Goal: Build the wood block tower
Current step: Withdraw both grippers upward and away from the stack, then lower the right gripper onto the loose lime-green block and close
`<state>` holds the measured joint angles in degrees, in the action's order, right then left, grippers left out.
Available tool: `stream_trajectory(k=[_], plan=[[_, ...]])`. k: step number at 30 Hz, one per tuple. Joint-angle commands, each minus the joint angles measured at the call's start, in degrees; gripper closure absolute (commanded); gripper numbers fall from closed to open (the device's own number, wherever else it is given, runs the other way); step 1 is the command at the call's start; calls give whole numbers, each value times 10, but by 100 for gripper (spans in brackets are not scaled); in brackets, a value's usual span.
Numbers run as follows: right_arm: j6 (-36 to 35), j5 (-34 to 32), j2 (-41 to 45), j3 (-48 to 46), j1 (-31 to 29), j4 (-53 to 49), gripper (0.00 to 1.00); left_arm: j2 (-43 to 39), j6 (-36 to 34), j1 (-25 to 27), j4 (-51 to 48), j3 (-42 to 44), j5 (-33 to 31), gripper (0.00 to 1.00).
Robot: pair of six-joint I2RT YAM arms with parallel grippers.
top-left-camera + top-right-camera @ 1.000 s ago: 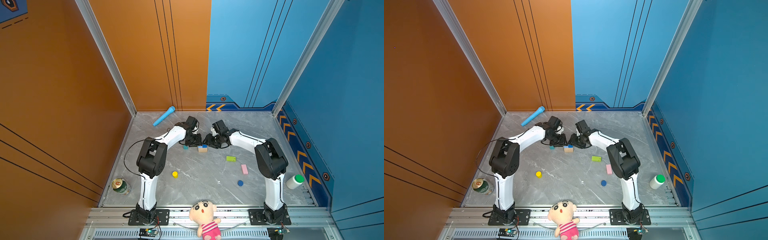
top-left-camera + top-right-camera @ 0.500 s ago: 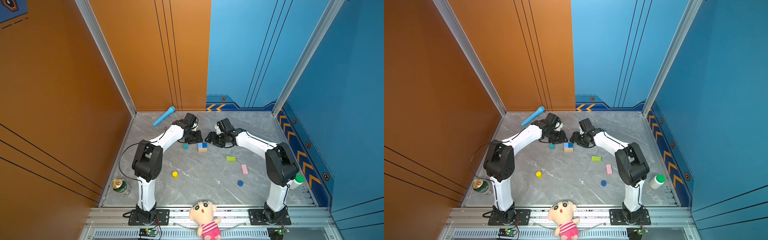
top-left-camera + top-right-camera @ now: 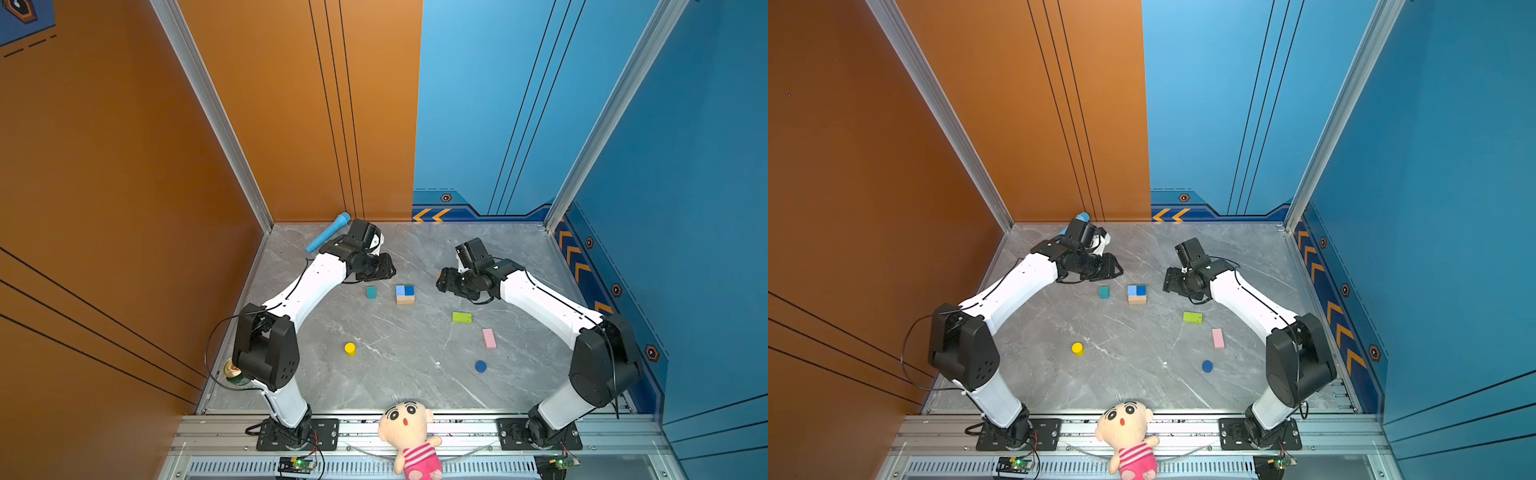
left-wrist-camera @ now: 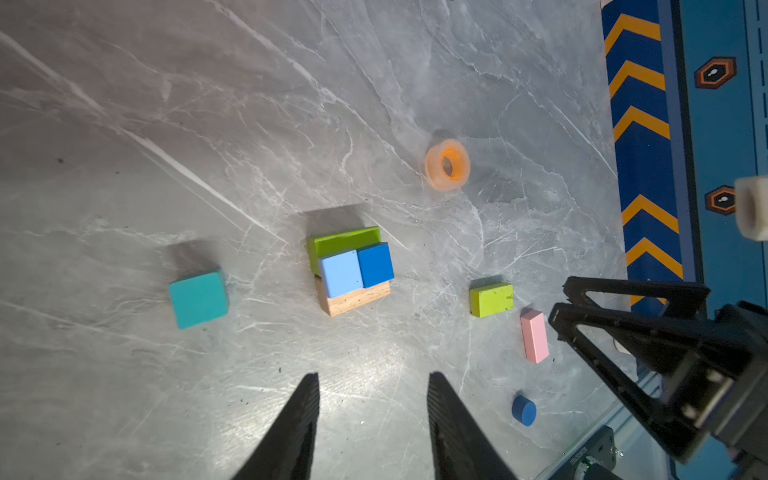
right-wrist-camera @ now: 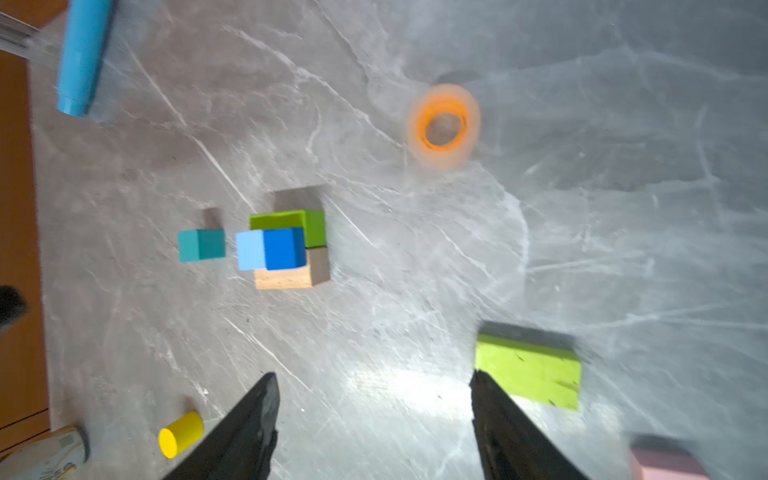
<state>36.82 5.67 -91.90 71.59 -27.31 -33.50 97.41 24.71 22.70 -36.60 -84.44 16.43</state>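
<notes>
Under my left pincer (image 4: pixel 374 376), whose fingers (image 4: pixel 297 424) are matt black plastic, the tabletop (image 4: pixel 187 124) is a smooth grey marble-look surface with a soft sheen where light pools between them. Just ahead of it, the tan brick (image 4: pixel 359 298) is bare wood with visible grain, while the light blue cube (image 4: pixel 341 274), dark blue cube (image 4: pixel 375 264) and teal cube (image 4: pixel 198 299) carry smooth, even satin paint. Farther ahead the orange tape ring (image 4: pixel 447 165) looks like translucent glossy plastic, and beside my right pincer (image 5: pixel 374 374) the lime green brick (image 5: pixel 528 376) has matt paint flecked with dark scuffs.
</notes>
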Motion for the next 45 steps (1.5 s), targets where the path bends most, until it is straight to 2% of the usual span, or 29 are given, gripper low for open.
stream_trajectory(k=[1, 9, 20, 29, 45], plan=[[-21, -60, 18, -23, 1, -68, 25, -33, -23, -11, -9, 26, -23, 55], [-17, -108, 23, -54, -7, -90, 14, -110, -23, -53, 34, 120, -31, 55], [-2, -143, -48, -45, -37, -80, 10, -169, -16, -94, 56, 197, -15, 57], [20, -169, -80, -46, -41, -66, 10, -174, -16, -102, 61, 206, -8, 57], [28, -139, -110, -66, -23, -30, 12, -163, -14, -106, 63, 207, 0, 57]])
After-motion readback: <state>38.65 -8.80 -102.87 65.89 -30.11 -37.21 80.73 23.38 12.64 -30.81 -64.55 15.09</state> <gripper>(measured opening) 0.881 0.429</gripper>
